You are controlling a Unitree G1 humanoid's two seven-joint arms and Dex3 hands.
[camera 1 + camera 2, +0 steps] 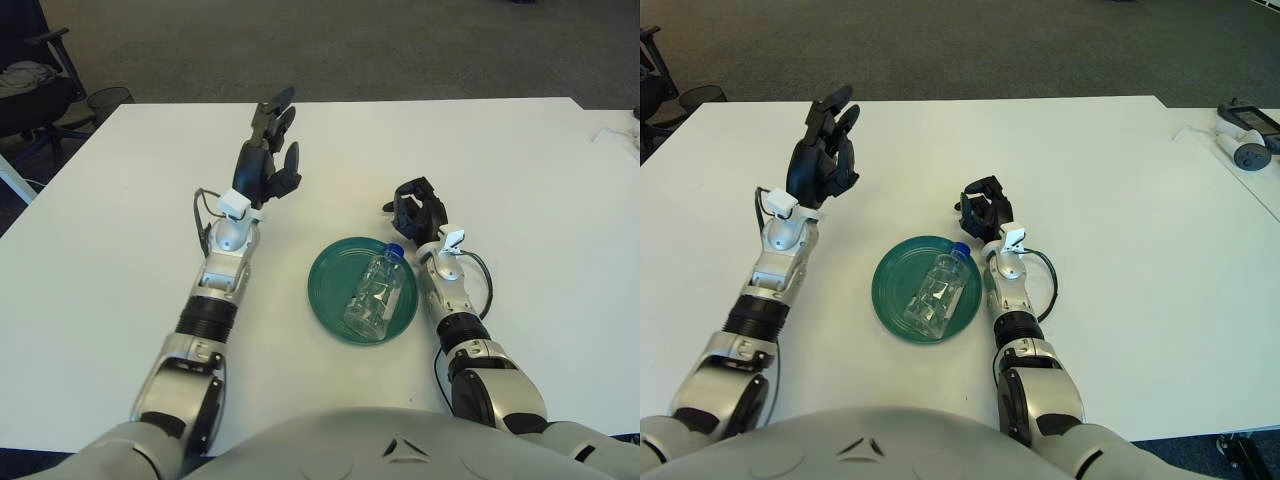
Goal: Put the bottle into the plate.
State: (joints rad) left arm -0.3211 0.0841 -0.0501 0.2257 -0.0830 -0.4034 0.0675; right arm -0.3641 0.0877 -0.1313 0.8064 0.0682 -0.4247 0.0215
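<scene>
A clear plastic bottle (377, 292) with a blue cap lies on its side in the green plate (330, 275) on the white table, cap toward the far right. My right hand (418, 212) is just beyond the plate's right edge, close to the bottle's cap, with fingers curled and holding nothing. My left hand (270, 150) is raised above the table to the left of the plate, fingers spread and empty.
The white table (120, 250) reaches to all sides of the plate. A black office chair (30, 85) and a bin stand off the table's far left. A small device (1245, 135) lies at the table's far right.
</scene>
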